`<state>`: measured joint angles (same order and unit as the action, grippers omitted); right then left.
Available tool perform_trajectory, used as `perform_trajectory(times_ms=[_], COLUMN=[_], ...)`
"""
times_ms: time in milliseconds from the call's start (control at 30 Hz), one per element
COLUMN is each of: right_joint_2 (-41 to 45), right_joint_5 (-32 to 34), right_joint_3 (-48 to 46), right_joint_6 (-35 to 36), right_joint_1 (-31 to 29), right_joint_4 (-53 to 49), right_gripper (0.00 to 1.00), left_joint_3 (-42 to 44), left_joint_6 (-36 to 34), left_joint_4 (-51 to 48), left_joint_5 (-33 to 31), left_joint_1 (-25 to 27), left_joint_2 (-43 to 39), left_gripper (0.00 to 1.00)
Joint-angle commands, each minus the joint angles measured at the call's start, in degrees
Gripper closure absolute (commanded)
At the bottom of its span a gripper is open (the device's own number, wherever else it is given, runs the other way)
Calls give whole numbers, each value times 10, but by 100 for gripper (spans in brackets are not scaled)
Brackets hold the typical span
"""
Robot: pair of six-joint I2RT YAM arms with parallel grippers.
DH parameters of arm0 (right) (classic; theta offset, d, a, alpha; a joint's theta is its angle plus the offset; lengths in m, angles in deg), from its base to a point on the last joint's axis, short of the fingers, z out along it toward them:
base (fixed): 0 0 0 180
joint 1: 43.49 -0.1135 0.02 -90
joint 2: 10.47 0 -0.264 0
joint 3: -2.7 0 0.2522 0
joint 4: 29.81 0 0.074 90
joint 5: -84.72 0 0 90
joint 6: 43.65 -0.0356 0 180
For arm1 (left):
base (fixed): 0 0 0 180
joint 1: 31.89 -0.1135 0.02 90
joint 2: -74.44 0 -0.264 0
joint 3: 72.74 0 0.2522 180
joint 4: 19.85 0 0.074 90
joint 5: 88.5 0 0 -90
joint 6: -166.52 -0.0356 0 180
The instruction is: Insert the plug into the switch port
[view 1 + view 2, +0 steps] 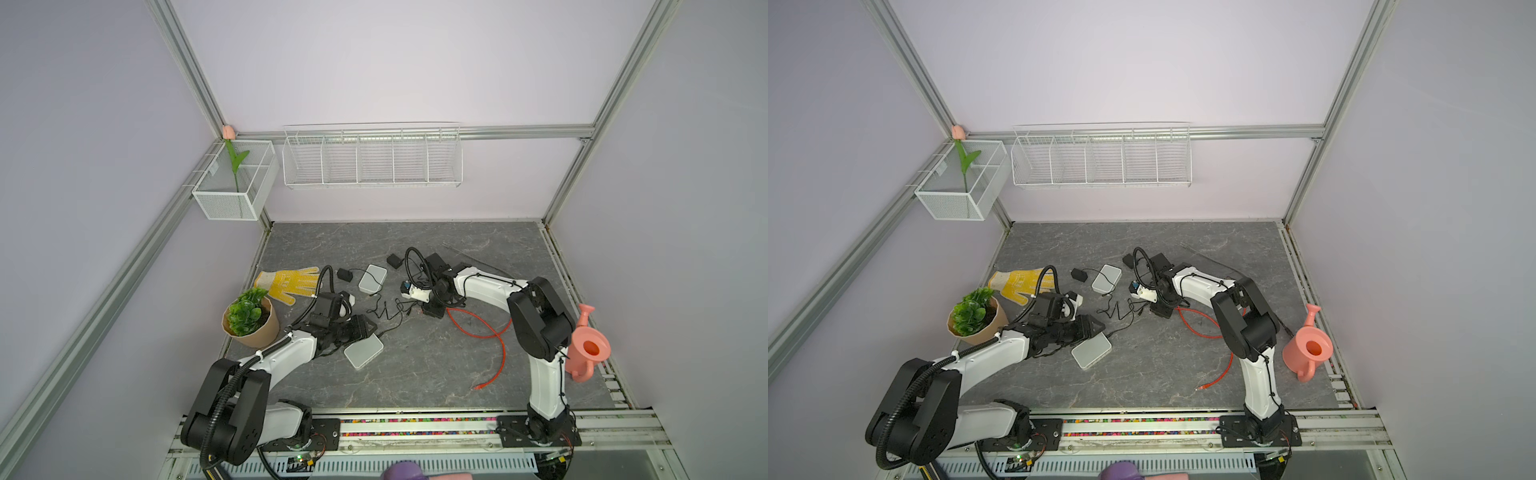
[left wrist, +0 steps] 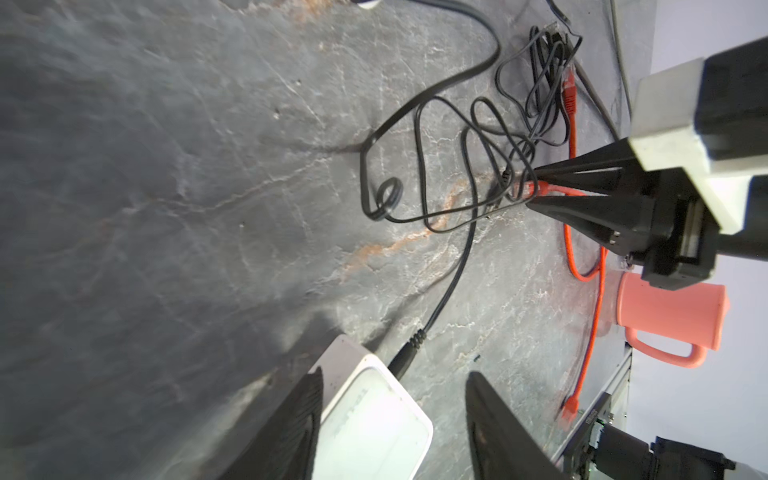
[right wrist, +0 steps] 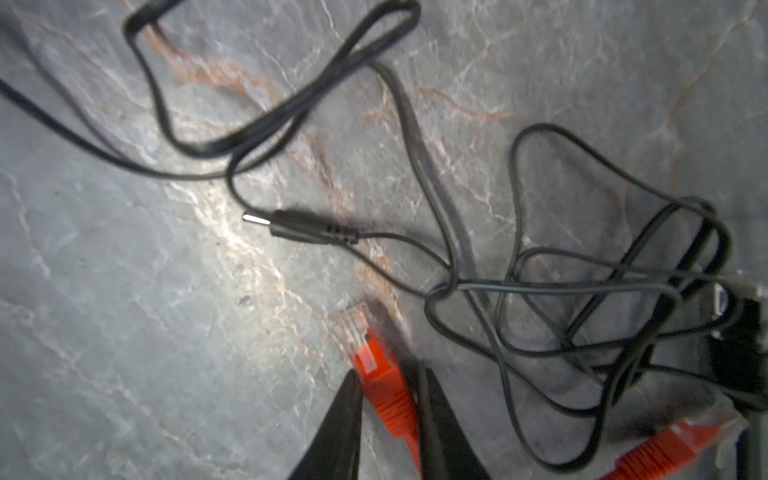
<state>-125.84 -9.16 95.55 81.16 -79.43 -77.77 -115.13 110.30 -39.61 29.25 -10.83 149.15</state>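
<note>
Right tool (image 3: 388, 370) around orange, clear-tipped plug (image 3: 379, 376)

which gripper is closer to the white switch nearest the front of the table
Left. The left gripper hovers at a corner of that white switch, jaws open. The right gripper is well beyond it, past the tangled black cable, closing on a red plug.

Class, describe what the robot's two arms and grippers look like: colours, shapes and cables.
The left arm and right arm match: smooth white link shells between chunky black joint housings. A black corrugated hose runs along the left one; a thin black cable is tied along the right. The left gripper and right gripper have black tapering fingers, ribbed on the left pair.
</note>
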Motion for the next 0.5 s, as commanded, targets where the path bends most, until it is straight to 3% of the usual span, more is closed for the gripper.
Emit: perform_trajectory(times_ms=[0,233,467], right_joint_2=[19,68,163], right_joint_5=[18,53,69], right_joint_3=[-38,-82,-137], right_joint_6=[-29,-66,-81], right_joint_1=[-14,-30,-33], right_joint_4=[-27,-2,41], right_gripper=[75,90,93], left_joint_3=[6,-20,-102], left_joint_6=[10,5,-27], left_joint_4=[18,9,-38], left_joint_5=[9,-10,8], left_joint_1=[2,1,2], left_joint_2=[-8,-46,-95], left_gripper=[43,43,38])
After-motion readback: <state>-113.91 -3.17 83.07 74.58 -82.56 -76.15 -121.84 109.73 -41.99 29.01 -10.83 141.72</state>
